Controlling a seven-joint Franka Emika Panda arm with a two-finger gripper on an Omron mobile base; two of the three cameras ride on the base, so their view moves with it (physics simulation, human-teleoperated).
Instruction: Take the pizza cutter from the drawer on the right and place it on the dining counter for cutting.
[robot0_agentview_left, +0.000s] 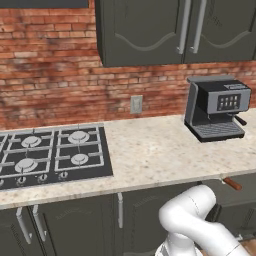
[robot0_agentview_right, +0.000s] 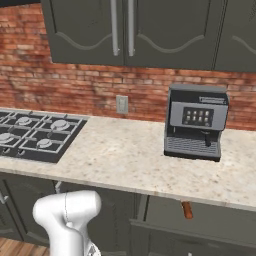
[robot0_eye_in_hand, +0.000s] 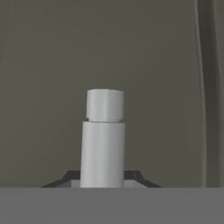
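Gripper (robot0_eye_in_hand: 103, 186) not on cutter handle (robot0_eye_in_hand: 104, 140) | base views: pizza cutter (robot0_agentview_right: 186, 209) under worktop (robot0_agentview_right: 130, 155)

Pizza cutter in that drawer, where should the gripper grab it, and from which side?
Take the pizza cutter by its reddish-brown handle, which pokes out past the edge of the worktop. The head is hidden underneath. Probably come down from the front, with the jaws across the slim handle.

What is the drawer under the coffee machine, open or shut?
Open: the drawer front sits forward of the cabinets, and the pizza cutter handle pokes up inside it.
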